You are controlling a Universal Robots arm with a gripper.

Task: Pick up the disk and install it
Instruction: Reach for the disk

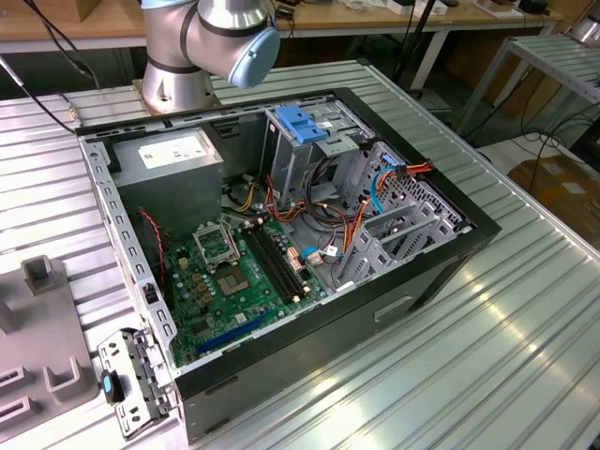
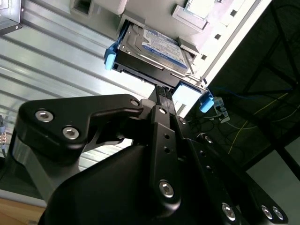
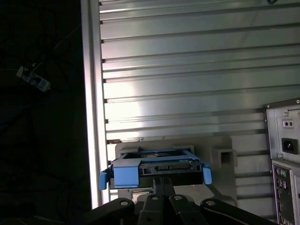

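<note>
- In both wrist views we see the disk (image 2: 154, 44) (image 3: 157, 165) resting in a pale grey holder (image 3: 222, 180) on the ribbed metal table (image 3: 178, 70).
- The gripper (image 2: 161, 91) (image 3: 161, 179) is clenched, its tips at the disk's near edge. We cannot tell whether they pinch it.

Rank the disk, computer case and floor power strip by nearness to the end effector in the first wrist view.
1. The disk, right at the end effector.
2. The computer case, standing on the ribbed table.
3. The power strip, down on the dark floor past the table's edge.
</note>
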